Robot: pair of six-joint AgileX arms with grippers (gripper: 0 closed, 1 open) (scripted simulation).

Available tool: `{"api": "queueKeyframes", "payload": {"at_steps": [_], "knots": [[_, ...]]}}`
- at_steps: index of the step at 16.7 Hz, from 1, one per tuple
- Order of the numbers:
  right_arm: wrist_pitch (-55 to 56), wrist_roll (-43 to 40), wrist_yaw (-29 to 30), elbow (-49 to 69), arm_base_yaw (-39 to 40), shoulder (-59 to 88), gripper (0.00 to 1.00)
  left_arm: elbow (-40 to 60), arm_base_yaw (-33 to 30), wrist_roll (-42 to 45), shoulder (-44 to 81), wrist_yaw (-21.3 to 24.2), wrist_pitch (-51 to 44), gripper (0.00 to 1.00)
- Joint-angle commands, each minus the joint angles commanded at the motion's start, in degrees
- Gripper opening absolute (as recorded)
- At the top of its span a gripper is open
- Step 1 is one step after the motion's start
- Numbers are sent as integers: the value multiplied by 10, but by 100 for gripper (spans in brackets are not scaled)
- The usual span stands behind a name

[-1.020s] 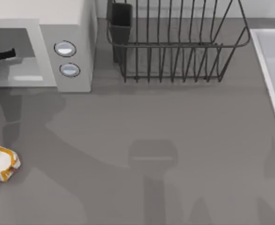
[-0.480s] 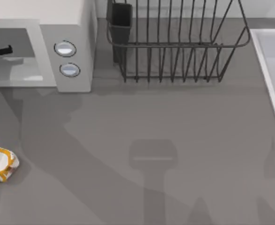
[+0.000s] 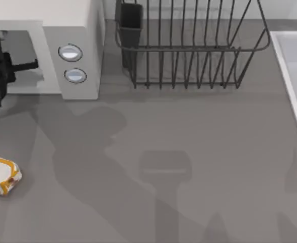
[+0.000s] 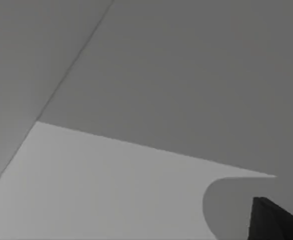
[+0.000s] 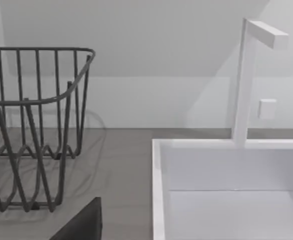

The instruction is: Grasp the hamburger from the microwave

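Two knobs [image 3: 72, 64] sit on the front panel of the microwave [image 3: 77, 30], which stands at the table's far left corner with its grey cavity open toward the front. Left gripper [image 3: 22, 66] is at the cavity mouth, a dark body at the top view's left edge with one thin finger [image 3: 26, 65] reaching toward the panel; whether its fingers are spread or closed cannot be told. Left wrist view: plain grey and pale surfaces, a dark fingertip [image 4: 274, 220] in one corner. Hamburger [image 3: 2, 175] lies out on the table [image 3: 189, 131], near the left edge, well apart from the microwave and the gripper. Dish rack [image 3: 189, 45] stands beside the microwave at the back, sink [image 3: 295, 71] at the right edge. Right wrist view: rack, sink and a white faucet [image 5: 246, 80].
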Motion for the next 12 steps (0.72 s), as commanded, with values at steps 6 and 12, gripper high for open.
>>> {"api": "queueKeyframes", "payload": {"at_steps": [6, 12], "knots": [[0, 0, 0, 0, 0, 0, 100, -149, -217, -61, -255, -109, -78, 0], [0, 0, 0, 0, 0, 0, 100, -263, -371, -107, -416, -191, -137, 0]]}}
